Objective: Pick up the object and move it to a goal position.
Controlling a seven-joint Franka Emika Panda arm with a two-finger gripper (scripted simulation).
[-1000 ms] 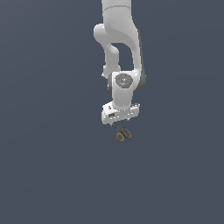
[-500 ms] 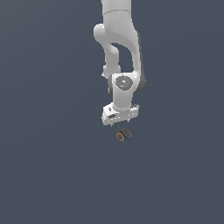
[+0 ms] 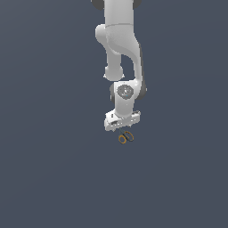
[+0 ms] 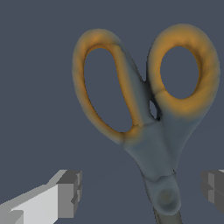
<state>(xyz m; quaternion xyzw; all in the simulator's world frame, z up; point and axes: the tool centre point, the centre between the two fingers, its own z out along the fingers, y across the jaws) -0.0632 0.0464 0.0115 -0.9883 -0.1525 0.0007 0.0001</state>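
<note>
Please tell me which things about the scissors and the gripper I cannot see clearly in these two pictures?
- Scissors blades: in the wrist view the picture edge cuts them off just past the pivot; in the exterior view the gripper covers them, leaving only the orange rings.
- Fingertips: the exterior view hides them under the hand. The wrist view shows the fingers apart on either side of the pivot, one cut by the edge.
- Goal position: no marker appears in either view.
</note>
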